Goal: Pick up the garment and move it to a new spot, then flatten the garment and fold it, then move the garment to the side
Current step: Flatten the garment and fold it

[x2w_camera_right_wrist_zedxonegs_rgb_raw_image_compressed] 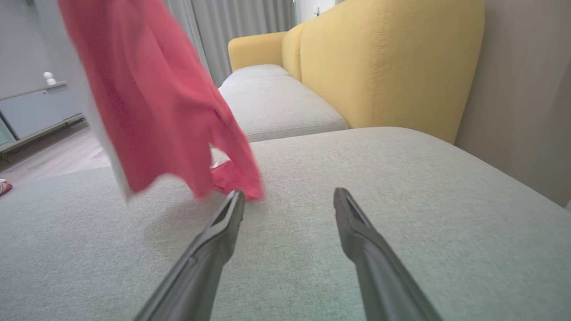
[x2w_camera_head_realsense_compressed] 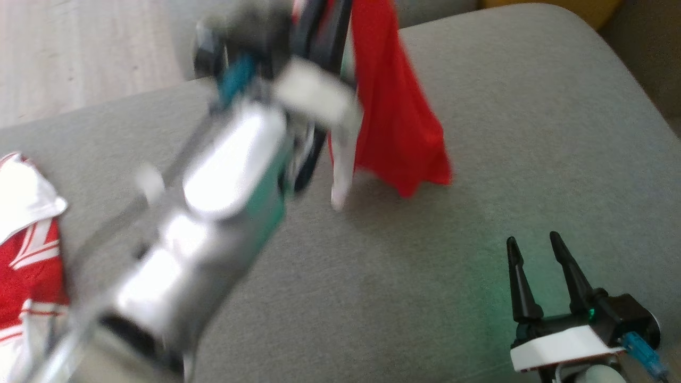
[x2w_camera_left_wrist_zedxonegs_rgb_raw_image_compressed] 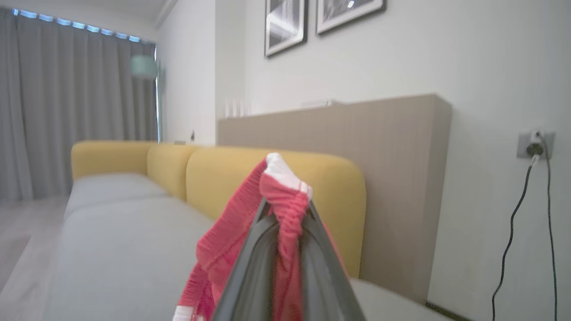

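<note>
My left jaws are clamped on a bunched fold of the red garment (x2w_camera_head_realsense_compressed: 396,122). Its white trim pokes out just past their tips, and the rest hangs below them over the grey sofa seat (x2w_camera_head_realsense_compressed: 532,133). I cannot tell whether the lowest hem touches the cushion. My right jaws stand apart and empty, low over the seat, with the hanging cloth ahead of them and to their left.

I judge the pick-up done and the carry to a new spot under way. Laying down, flattening, folding and moving aside are all left.

Counted: one garment in my grip, a second red-and-white garment (x2w_camera_head_realsense_compressed: 26,255) lying well to the left of my left jaws, and two framed pictures (x2w_camera_left_wrist_zedxonegs_rgb_raw_image_compressed: 285,24) on the wall beyond them.
</note>
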{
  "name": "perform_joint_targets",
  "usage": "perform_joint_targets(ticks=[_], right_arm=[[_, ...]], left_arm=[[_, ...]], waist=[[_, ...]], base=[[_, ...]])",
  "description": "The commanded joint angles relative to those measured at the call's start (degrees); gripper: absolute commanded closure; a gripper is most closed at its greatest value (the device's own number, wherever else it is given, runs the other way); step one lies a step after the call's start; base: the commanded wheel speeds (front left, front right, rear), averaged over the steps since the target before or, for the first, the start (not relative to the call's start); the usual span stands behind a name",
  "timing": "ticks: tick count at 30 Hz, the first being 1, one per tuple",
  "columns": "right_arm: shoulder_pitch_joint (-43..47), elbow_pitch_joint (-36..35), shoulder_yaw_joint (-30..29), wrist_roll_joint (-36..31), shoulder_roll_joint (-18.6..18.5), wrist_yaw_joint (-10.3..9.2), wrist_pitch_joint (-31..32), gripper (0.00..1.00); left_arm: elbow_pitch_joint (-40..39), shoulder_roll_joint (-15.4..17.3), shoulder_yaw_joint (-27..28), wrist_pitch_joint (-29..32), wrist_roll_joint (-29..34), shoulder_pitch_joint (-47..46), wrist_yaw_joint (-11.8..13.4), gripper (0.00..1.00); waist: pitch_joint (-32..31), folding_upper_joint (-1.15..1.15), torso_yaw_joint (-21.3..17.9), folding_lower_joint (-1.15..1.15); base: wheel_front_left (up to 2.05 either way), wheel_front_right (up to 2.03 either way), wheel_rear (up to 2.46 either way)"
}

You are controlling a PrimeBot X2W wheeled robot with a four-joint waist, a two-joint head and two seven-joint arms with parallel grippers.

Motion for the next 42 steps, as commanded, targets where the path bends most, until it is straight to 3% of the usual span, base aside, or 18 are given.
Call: perform_joint_targets(ticks=[1,7,13,14,16,17,20,27,37,42], right_arm=[[-0.69,-2.05,0.97,-0.16,-0.38,0.37,-0.15,0.0],[-1.08,-2.69,0.21,-0.87,-0.38,0.37,-0.15,0.0],[-1.14,-2.8,-0.85,-1.57,-0.38,0.37,-0.15,0.0],[-1.03,-2.77,-1.02,-1.61,-0.38,0.37,-0.15,0.0],[-0.8,-2.62,-1.03,-1.58,-0.38,0.37,-0.15,0.0],[-0.68,-2.51,-0.89,-1.51,-0.38,0.37,-0.15,0.0],[-0.34,-2.4,-0.54,-1.32,-0.38,0.37,-0.15,0.0],[0.15,-2.32,-0.16,-1.05,-0.38,0.37,-0.15,0.0],[0.07,-2.69,0.17,-1.17,-0.38,0.37,-0.15,0.0],[-0.12,-2.8,0.11,-1.25,-0.38,0.37,-0.15,0.0]], left_arm=[[-1.07,1.15,2.72,-0.2,1.51,6.37,-0.89,1.0],[-4.01,1.11,8.07,-0.21,8.15,27.94,-3.48,1.0],[-7.71,1.0,10.93,-0.22,13.1,39.56,-6.8,1.0],[-8.52,0.99,11.18,-0.22,13.74,41.0,-7.48,0.95],[-9.77,0.98,11.38,-0.22,15.71,43.17,-8.47,0.53],[-10.08,0.98,11.58,-0.22,16.57,44.16,-8.76,0.0],[-10.46,1.39,11.54,-0.22,19.75,45.9,-9.79,0.0],[-9.57,6.03,12.16,-0.22,24.7,46.18,-10.68,0.0],[-1.55,10.04,10.21,1.55,21.73,40.71,-12.23,0.0],[2.44,10.12,9.54,1.18,20.08,38.52,-12.35,0.0]], waist=[[-0.02,0.0,1.85,0.01],[1.22,0.0,4.49,0.01],[1.62,0.0,6.45,0.01],[1.51,0.0,6.86,0.01],[1.14,0.0,7.51,0.01],[0.92,0.0,7.77,0.01],[0.18,0.0,8.33,0.01],[-0.75,0.0,8.6,0.01],[-0.16,0.0,7.84,0.01],[0.39,0.0,7.17,0.01]], base=[[0.0,0.0,0.0],[0.0,0.0,0.0],[0.0,0.0,0.0],[0.0,0.0,0.0],[0.0,0.0,0.0],[0.0,0.0,0.0],[0.0,0.0,0.0],[0.0,0.0,0.0],[0.0,0.0,0.0],[0.0,0.0,0.0]])
